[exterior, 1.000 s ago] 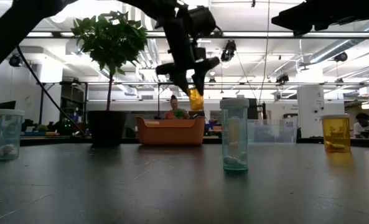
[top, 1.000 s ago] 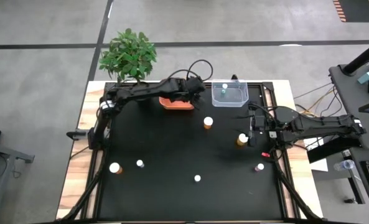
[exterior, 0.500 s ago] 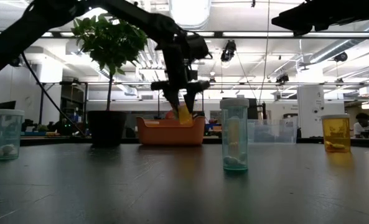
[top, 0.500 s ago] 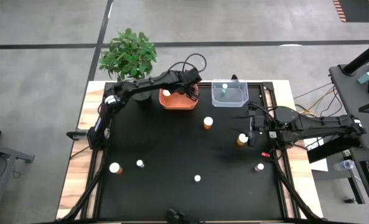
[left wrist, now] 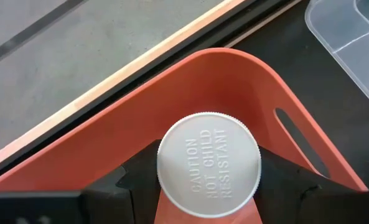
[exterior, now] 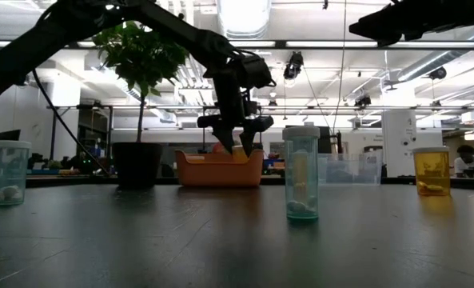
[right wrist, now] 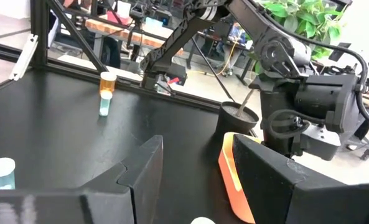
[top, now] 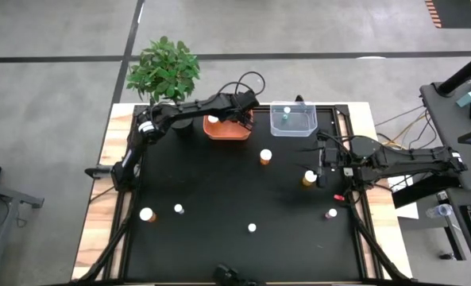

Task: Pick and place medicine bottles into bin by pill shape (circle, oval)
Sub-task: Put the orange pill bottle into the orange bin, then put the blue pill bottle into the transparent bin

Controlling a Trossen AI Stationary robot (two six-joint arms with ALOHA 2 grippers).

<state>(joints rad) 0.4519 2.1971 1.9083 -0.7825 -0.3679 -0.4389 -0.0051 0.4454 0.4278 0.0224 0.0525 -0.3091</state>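
Note:
My left gripper [exterior: 237, 138] is shut on an amber medicine bottle [exterior: 238, 150] with a white cap [left wrist: 208, 163]. It holds the bottle over the orange bin [top: 227, 129] at the table's far edge. My right gripper [right wrist: 196, 180] waits open and level near the right edge, with nothing between its fingers. Loose bottles stand on the black table: two amber ones [top: 265, 156] [top: 308, 178] mid-right, one [top: 146, 214] near left, and smaller ones [top: 179, 210] [top: 252, 228] [top: 331, 213]. My left gripper pinches the bottle's upper end between its two fingers [left wrist: 137, 180], one on each side, level with the white cap's rim [left wrist: 162, 171]. The fingers slant down from above. The bottle hangs upright with its lower end behind the bin's rim [exterior: 221, 154]. Whether it rests on the bin's floor is hidden.
A clear bin [top: 292, 121] with one small bottle inside stands right of the orange bin. A potted plant [top: 164, 70] stands at the far left corner. In the low view, a tall clear bottle [exterior: 302, 172] stands close to the camera.
My left gripper has gone down and a little toward the table's left with the amber bottle. The bottle hung well above the orange bin. Its lower end is now behind the bin's rim. The grip has stayed as it was.

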